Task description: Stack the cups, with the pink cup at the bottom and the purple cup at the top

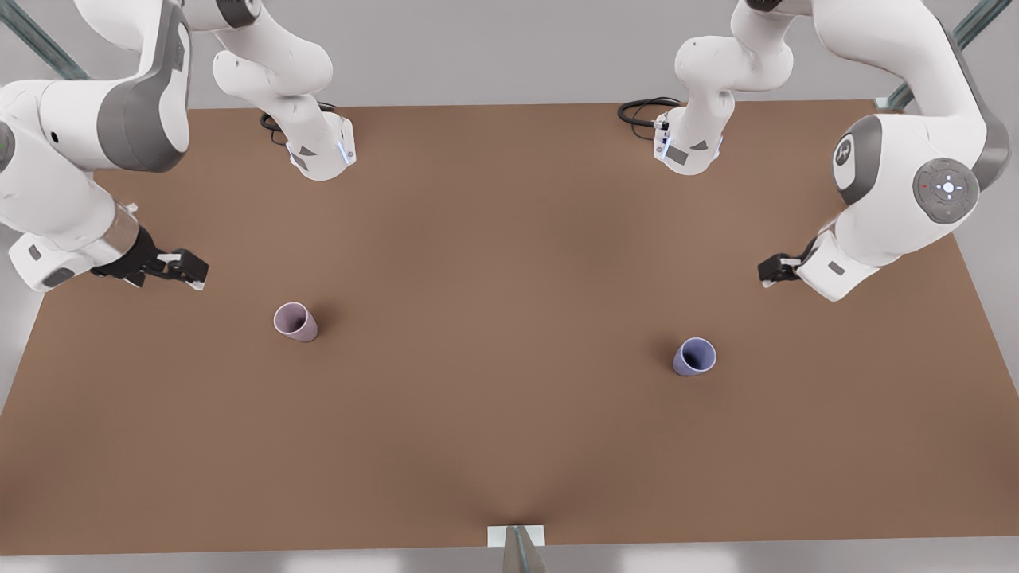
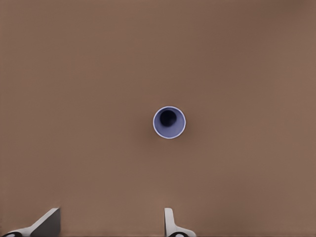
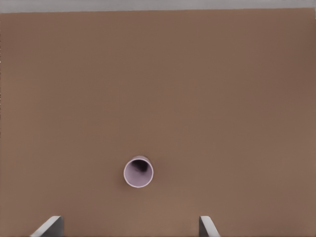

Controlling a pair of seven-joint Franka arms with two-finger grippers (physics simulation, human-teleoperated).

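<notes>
Separately: pink cup (image 1: 295, 321), purple cup (image 1: 694, 356) upright, unstacked.

Desk (image 1: 509, 446): flat, matte brown top, plain and unmarked, evenly lit with soft shading. Floor (image 1: 493, 56): pale grey beyond the far edge; lighter patches along the near edge. Struts (image 1: 36, 36): grey-green metal bars slanting at both far corners. Bracket (image 1: 516, 535): small pale plate, perhaps a mount, at the near edge's middle. Cables (image 1: 641, 111): black loops on the far side.
</notes>
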